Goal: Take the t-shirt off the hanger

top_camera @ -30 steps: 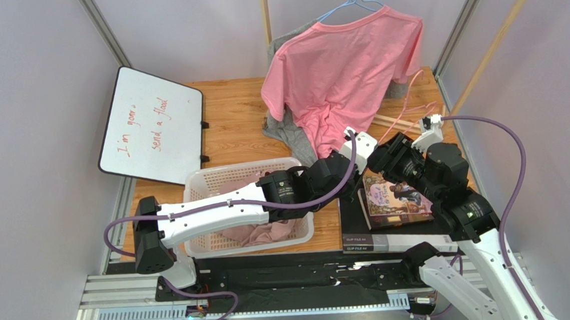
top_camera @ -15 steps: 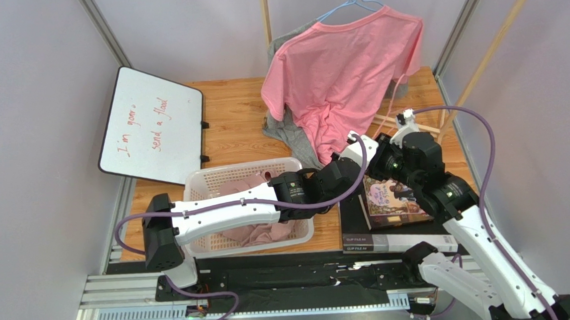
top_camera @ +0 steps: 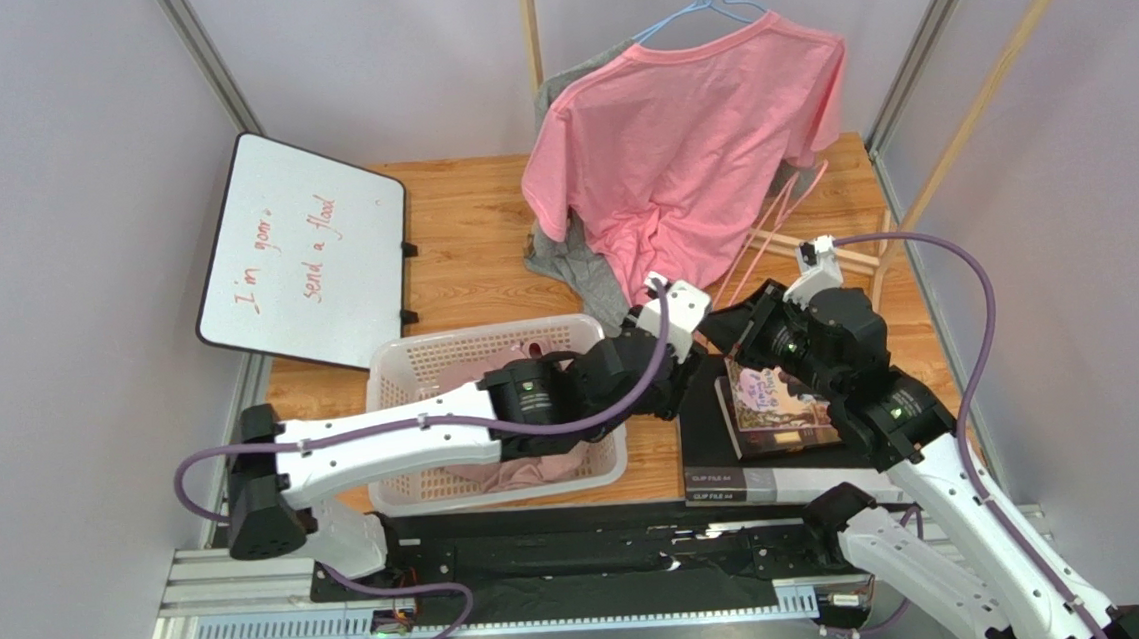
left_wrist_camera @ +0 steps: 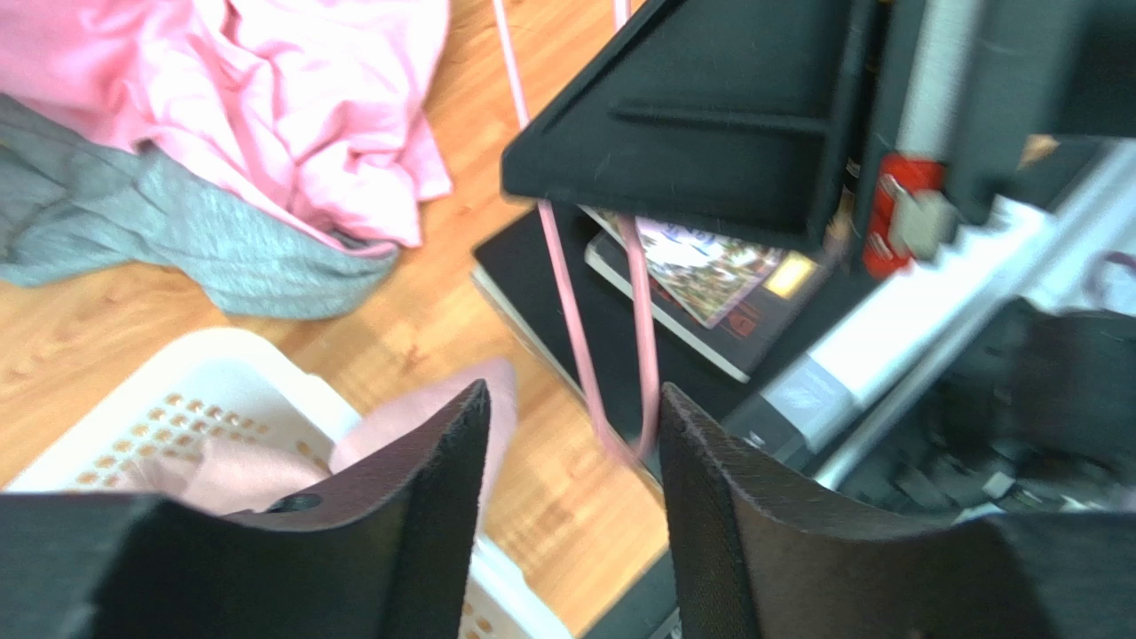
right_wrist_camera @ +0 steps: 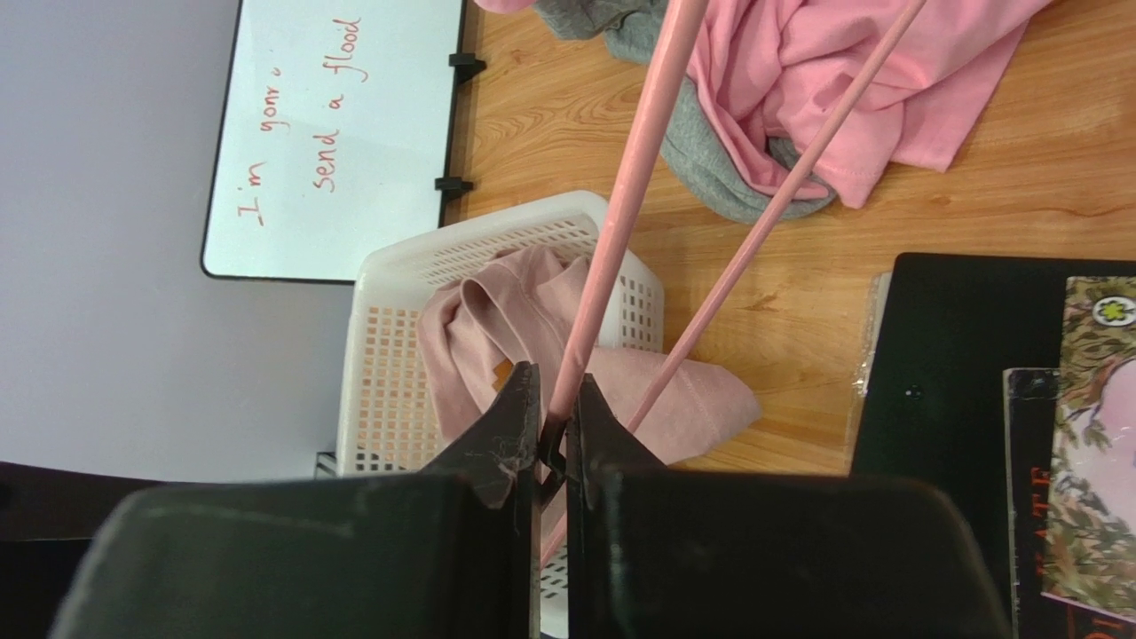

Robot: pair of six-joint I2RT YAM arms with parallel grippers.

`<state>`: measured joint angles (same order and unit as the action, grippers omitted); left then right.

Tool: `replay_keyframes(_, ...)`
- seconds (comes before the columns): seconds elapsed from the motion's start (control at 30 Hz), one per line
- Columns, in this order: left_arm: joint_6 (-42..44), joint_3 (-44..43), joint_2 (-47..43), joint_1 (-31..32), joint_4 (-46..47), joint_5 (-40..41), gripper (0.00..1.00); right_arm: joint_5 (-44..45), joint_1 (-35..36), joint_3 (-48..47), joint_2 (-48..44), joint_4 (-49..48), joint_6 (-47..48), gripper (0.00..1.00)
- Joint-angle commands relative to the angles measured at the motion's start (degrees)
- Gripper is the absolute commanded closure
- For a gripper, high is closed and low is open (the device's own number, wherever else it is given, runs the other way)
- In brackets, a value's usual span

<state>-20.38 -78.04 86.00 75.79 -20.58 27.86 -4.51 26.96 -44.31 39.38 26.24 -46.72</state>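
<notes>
A pink t-shirt (top_camera: 684, 139) hangs from a blue hanger (top_camera: 712, 9) on the rack, and its hem is bunched on the table (right_wrist_camera: 854, 80). A thin pink hanger (top_camera: 773, 230) slants from the shirt's right sleeve down to my right gripper (top_camera: 732, 341). That gripper (right_wrist_camera: 558, 406) is shut on one of the pink hanger's rods (right_wrist_camera: 627, 213). My left gripper (top_camera: 692, 359) sits just left of it, open (left_wrist_camera: 574, 413) and holding nothing. The pink hanger's loop (left_wrist_camera: 627, 346) lies just beyond the left fingertips.
A white basket (top_camera: 392, 377) with a pale pink garment (right_wrist_camera: 494, 320) stands under the left arm. A grey garment (top_camera: 572, 267) lies under the shirt. A book (top_camera: 777, 403) on a black folder (top_camera: 713, 445) sits below the right gripper. A whiteboard (top_camera: 308, 255) leans at the left.
The left gripper let go and opened, drawing back to the left. The right gripper closed on the pink hanger rod and shifted left and nearer with it.
</notes>
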Motion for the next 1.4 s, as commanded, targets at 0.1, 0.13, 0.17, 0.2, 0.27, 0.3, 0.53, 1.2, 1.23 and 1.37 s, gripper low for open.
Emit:
replay_keyframes(0.1, -5.5, 10.7, -17.2, 0.1, 1.1, -2.1, 0.44, 3.1, -1.4, 0.0, -1.0, -6.9, 11.2, 1.00)
replay_keyframes(0.13, -6.2, 12.5, -21.1, 0.1, 1.1, -2.1, 0.44, 3.1, -1.9, 0.1, -1.0, -7.0, 12.2, 1.00)
replay_keyframes(0.17, -7.6, 15.6, -23.0, 0.1, 1.1, -2.1, 0.44, 3.1, -2.6, 0.1, -1.2, -7.0, 12.9, 1.00)
replay_keyframes(0.2, -8.2, 17.2, -25.1, 0.0, 1.0, -2.0, 0.44, 2.9, -4.2, 0.2, -1.1, -7.1, 13.8, 1.00)
replay_keyframes(0.27, -9.4, 21.1, -30.6, -0.1, 0.4, -2.2, 0.44, 1.8, -5.9, 0.2, -1.1, -7.3, 14.5, 1.00)
replay_keyframes(0.3, -9.8, 22.0, -33.7, -0.1, -0.9, -1.7, 0.44, 1.2, -7.9, 0.0, -1.1, -7.9, 15.2, 1.00)
replay_keyframes(0.53, -13.0, 28.8, -44.8, -0.3, -5.9, 0.1, 0.43, 7.8, -11.9, -6.4, 1.8, -8.2, 22.4, 1.00)
replay_keyframes(1.2, -17.7, 30.7, -50.8, -0.3, -14.0, -3.3, 0.43, -11.0, -32.5, -27.6, 23.7, -19.3, 15.5, 1.00)
replay_keyframes(1.23, -17.2, 29.8, -50.3, -0.3, -14.0, -3.2, 0.43, -14.8, -33.6, -27.1, 24.1, -20.5, 14.1, 1.00)
replay_keyframes(1.37, -16.4, 27.4, -46.8, -0.3, -14.0, -3.3, 0.43, -26.2, -39.8, -24.9, 26.4, -32.1, 6.0, 1.00)
